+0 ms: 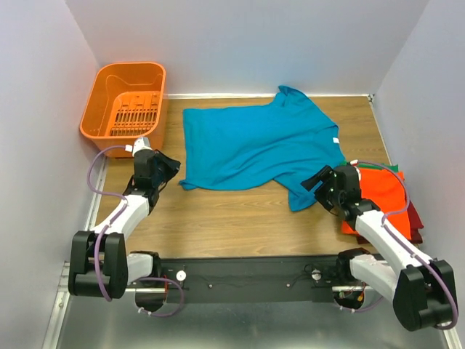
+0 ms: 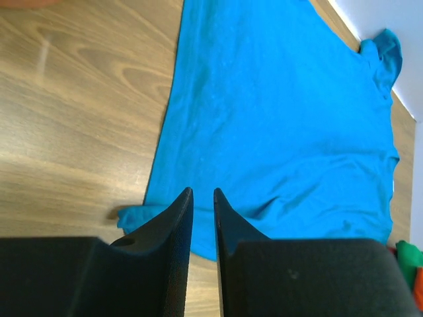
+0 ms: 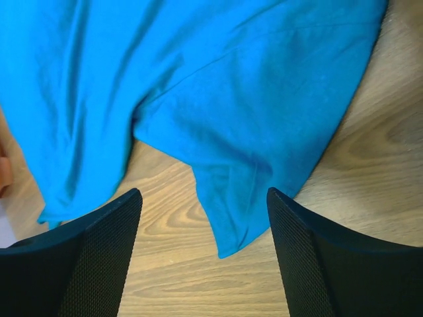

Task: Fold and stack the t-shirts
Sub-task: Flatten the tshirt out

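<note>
A teal-blue t-shirt (image 1: pixel 254 145) lies spread flat on the wooden table, with a small white neck tag (image 1: pixel 336 139) at its right. My left gripper (image 1: pixel 173 166) is at the shirt's near left corner, its jaws almost together and empty (image 2: pixel 203 193). The shirt covers the middle and right of the left wrist view (image 2: pixel 277 119). My right gripper (image 1: pixel 314 182) is open wide (image 3: pixel 203 191) just above the shirt's near sleeve (image 3: pixel 231 198). An orange t-shirt (image 1: pixel 381 193), a green one (image 1: pixel 392 169) and a dark red one (image 1: pixel 415 218) lie piled at the right edge.
An orange plastic slotted basket (image 1: pixel 156 87) stands at the back left corner. White walls close the table at the back and both sides. Bare wood shows between the shirt and the arm bases (image 1: pixel 232 211).
</note>
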